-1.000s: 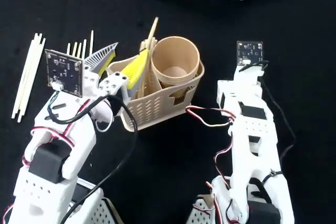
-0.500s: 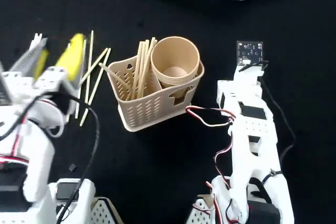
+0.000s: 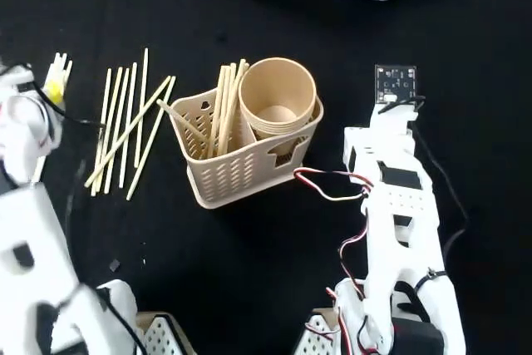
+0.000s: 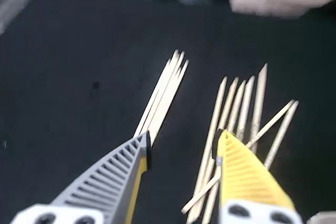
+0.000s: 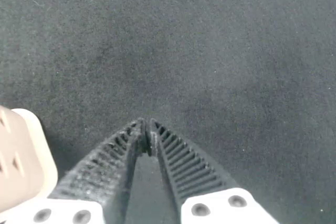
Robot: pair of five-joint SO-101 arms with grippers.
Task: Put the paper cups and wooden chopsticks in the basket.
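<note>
Right arm [image 3: 395,205] lies at four o'clock of the basket [image 3: 241,176]. Its right gripper [image 5: 146,137] is pressed together over bare black table [image 5: 210,35]. The beige basket holds stacked paper cups [image 3: 277,93] in one compartment and wooden chopsticks [image 3: 223,110] in the other. At its nine o'clock, loose chopsticks [image 3: 125,130] lie on the table, and the left gripper [image 4: 182,140] hovers above them, fingers spread.

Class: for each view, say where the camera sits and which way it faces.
High view: fixed overhead, looking down on basket, loose chopsticks and both arms.
Left wrist view: on the left arm, facing the loose chopsticks past its open left gripper.
Right wrist view: on the right arm, facing black tabletop past its shut right gripper.
Shared: high and left wrist views both show the loose chopsticks.
</note>
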